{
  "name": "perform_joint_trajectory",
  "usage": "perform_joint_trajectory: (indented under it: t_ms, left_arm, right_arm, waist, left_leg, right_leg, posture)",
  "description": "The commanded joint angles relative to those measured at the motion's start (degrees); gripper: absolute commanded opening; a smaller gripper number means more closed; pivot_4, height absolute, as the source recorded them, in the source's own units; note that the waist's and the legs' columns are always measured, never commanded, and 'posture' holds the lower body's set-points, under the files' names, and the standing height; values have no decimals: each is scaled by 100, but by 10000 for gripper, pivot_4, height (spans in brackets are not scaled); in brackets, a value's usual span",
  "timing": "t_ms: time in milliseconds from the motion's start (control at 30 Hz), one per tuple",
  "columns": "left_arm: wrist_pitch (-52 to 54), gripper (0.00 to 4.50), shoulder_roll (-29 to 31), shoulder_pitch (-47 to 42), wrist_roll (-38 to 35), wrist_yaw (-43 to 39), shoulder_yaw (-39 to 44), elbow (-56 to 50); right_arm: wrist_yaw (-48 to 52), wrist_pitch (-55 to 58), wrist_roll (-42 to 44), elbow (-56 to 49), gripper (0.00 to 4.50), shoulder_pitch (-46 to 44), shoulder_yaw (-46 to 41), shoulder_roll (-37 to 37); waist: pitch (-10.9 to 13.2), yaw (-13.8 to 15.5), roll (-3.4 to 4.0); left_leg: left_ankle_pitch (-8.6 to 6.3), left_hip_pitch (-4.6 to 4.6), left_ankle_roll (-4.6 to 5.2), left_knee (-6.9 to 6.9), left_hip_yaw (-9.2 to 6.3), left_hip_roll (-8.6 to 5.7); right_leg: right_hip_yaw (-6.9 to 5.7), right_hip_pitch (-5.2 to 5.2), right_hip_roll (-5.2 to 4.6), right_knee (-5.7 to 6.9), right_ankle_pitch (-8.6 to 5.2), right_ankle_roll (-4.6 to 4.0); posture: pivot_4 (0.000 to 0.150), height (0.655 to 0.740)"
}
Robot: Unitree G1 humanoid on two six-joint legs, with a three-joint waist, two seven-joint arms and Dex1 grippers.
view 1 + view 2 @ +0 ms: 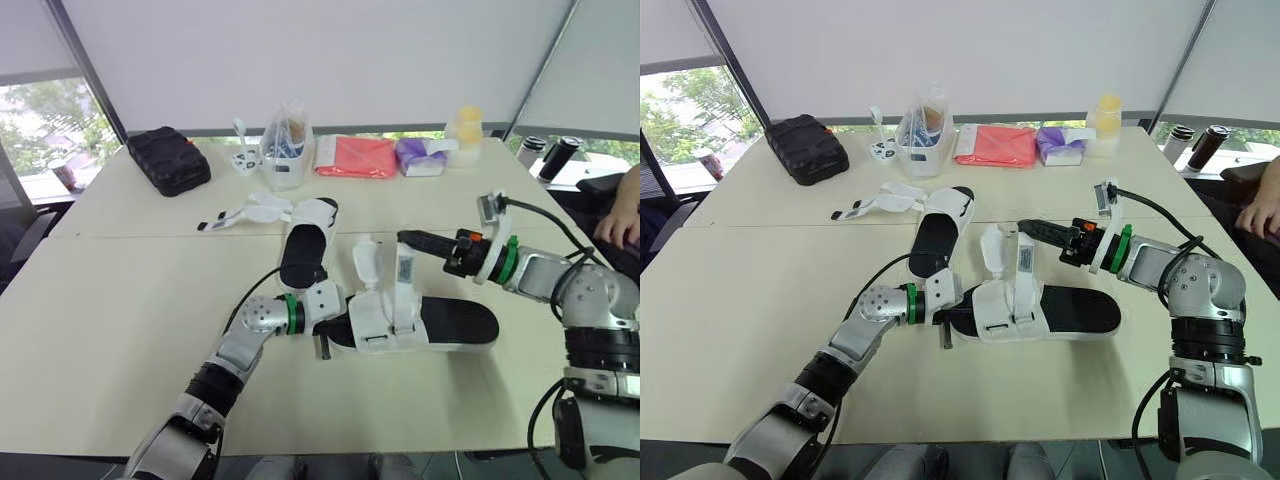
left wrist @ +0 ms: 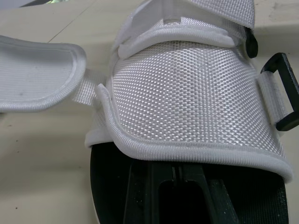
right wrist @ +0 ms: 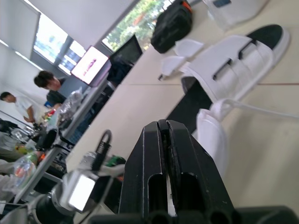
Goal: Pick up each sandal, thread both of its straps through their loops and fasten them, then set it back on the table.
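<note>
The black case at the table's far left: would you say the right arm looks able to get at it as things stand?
Probably not: the black case lies far across the table from the right tool, shut beside the raised strap of the near sandal, and the far sandal lies between.

Head pair: high up, facing forward and down over the pale beige table (image 1: 120, 300); same scene twice, barely offset.
Left wrist: right up against the white woven-strap sandal with the black sole (image 2: 187, 102).
Right wrist: low over the tabletop, sighting along the right gripper (image 3: 163, 125) toward the second white strapped sandal (image 3: 233, 60) and the black ribbed case (image 3: 170, 21).
Shared: both sandals and the case sit in the head pair too.
</note>
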Motion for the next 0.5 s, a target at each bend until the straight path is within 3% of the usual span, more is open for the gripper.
perform_joint_trajectory:
  t_ms: [33,367,500]
  left_arm:
    - [105,0,-7,100,219,-14,-231,195]
    - [158,0,-37,166,207,84,-194,150]
    - [169,0,-35,188,209,149,-185,121]
  right_arm:
    - [-27,-119,-109,-228,739,-19,25,86]
    - [-187,-791,-1810,1069,739,-247,1164,286]
    - [-431,-683,-1938,2044,739,-641,878,475]
  waist:
    - [0,-2,0]
    - [-1,-8,2]
    - [-4,-62,4]
  left_leg:
    - [0,0,0,0,0,0]
    - [0,2,-1,0,4,-1]
    - [3,7,-5,0,2,-1]
  right_leg:
    - [0,0,0,0,0,0]
    - [1,-1,0,1,0,0]
    - [1,5,0,3,3,-3]
  posture:
    - [1500,7400]
    - [1500,7400]
    - [1500,7400]
